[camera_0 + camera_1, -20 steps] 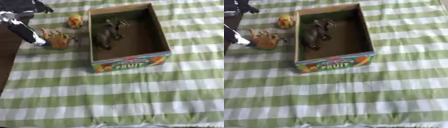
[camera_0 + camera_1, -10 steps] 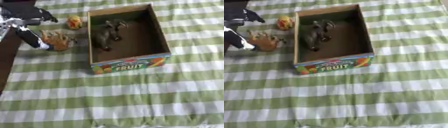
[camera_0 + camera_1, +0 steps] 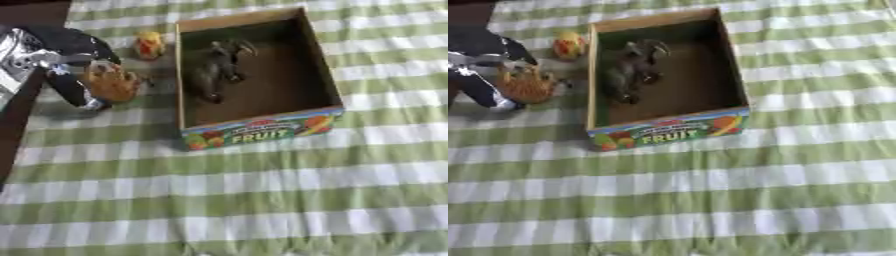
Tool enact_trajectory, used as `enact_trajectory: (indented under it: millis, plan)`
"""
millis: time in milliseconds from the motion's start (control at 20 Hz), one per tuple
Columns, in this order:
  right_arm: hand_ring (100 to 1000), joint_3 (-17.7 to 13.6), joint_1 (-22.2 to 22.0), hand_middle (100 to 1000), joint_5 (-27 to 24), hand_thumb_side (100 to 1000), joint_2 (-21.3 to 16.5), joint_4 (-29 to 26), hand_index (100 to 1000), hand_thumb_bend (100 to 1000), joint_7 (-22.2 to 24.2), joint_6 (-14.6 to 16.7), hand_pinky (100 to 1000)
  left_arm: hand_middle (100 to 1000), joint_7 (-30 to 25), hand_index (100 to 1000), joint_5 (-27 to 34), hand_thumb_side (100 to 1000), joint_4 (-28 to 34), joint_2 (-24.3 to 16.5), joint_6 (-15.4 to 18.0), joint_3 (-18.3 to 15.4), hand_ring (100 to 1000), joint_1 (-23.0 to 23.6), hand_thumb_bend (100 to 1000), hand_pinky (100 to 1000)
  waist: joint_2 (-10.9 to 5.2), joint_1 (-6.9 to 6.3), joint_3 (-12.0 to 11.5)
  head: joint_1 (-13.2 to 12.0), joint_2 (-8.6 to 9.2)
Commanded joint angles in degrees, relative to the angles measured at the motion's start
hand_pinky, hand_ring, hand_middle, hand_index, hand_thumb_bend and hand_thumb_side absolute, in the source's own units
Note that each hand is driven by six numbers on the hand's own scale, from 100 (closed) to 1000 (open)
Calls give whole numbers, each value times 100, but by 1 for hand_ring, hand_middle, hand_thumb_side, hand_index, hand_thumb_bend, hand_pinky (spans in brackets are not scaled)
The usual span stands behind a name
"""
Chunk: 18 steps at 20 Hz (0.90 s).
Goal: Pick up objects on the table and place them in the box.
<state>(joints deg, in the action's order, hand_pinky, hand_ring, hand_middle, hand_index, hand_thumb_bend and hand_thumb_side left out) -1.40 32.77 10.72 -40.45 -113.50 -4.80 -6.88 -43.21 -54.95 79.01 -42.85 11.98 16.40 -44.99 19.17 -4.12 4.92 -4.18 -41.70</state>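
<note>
The orange toy animal (image 3: 112,85) is sitting on the table (image 3: 262,200), just left of the box (image 3: 254,131) & outside it. The left robot hand (image 3: 66,65) is wrapping round it: one finger reaching down its left side to the cloth, the thumb arching over the top, so it looks like it's clasping the toy, tho the toy isn't off the cloth yet as far as I can tell. The right robot hand isn't showing anywhere.

To do this bit well, I'd say the hand needs to be closing evenly on both flanks before lifting, then going straight up high enough to clear the box's left wall, w/ the toy kept level, & only then moving across. The toy looks knobbly, prob. easy to tip out of a pinch.

Inside the box a dark grey toy animal (image 3: 217,67) is already lying along the left side, so the free floor is more to the right & near end; best to be dropping there. A small yellow-and-red toy (image 3: 150,45) is standing just beyond the orange one, near the box's far left corner, close enough to get knocked on the way up. It's waiting its turn.
</note>
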Motion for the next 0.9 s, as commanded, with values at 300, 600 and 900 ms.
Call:
enact_trajectory:
  millis: [300,600,900]
  plan:
    - [822,-98,39,772,-44,1000,-52,-110,864,100,37,12,770,839,39,917,-133,538,-143,-67,-29,-48,837,-119,397,638,-92,24,13,-79,101]
    - [822,-123,10,766,-62,1000,-30,-110,861,100,50,23,771,828,-40,910,-181,553,-329,-19,-65,-66,833,-131,403,639,-87,45,28,-101,112]
    - [823,-151,-12,763,-66,1000,-11,-110,861,100,56,18,772,821,-22,895,-125,554,-443,10,-62,-81,831,-123,410,638,-70,55,41,-122,118]
